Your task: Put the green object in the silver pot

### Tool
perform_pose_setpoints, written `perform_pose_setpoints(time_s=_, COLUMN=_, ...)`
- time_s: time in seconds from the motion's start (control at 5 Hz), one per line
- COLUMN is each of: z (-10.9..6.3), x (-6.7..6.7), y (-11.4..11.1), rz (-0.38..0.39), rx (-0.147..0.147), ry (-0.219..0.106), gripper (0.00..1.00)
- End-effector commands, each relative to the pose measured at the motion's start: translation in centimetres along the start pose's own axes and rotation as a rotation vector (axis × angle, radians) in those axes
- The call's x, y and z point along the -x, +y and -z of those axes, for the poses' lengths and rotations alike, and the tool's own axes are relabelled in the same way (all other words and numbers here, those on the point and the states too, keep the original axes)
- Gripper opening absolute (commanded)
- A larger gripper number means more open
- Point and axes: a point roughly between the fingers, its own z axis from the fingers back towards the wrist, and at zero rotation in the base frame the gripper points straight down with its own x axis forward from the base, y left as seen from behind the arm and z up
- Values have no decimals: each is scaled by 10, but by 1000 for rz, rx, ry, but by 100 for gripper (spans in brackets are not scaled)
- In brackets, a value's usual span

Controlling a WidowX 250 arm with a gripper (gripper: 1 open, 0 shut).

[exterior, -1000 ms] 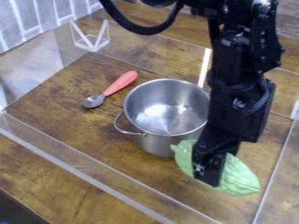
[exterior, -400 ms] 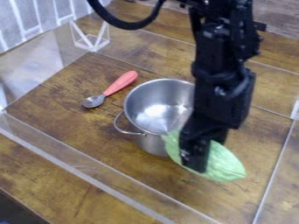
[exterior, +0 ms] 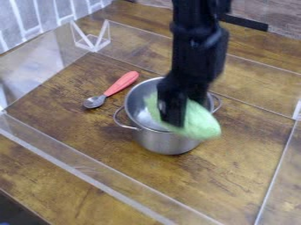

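One broad wooden table (exterior: 70,149) is seen carrying the shiny round stainless-steel pot (exterior: 165,143), into which the light green oval toy vegetable (exterior: 198,123) is to be lowered. The step in hand is judged to be the final alignment, with the release still to be made. The vegetable is seen over the pot's near right side, overlapping the rim in the view; whether the rim is touched cannot be told. Its bulk should be brought inward, towards the middle of the opening, before the grip is loosened. If it were released where it is, it might be caught on the rim or tipped outside. A slow, fairly level descent is advised, so that both tapered ends are kept inside the wall and the pot is not pushed by its small loop handles (exterior: 121,121).

The black robot hand (exterior: 182,110) is blurred, but its fingers are parted only by the width of the vegetable, which appears to be gripped between them. The exact contact of the fingertips cannot be made out. Once the vegetable is well inside, the fingers should be spread gently and lifted straight up.
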Motion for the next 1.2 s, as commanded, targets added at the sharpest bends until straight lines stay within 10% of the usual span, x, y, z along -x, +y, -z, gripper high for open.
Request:
perform_pose_setpoints(time_s=0.0, z=-22, x=27, y=26, rz=-35, rx=-87, ry=-11, gripper=0)
perform_pose_setpoints(time_s=0.2, z=-3, x=37, y=23, rz=-49, rx=-108, ry=-38, gripper=100)
perform_pose_setpoints(time_s=1.0, z=37, x=54, y=27, rz=-151, rx=-124, ry=-120, gripper=100)
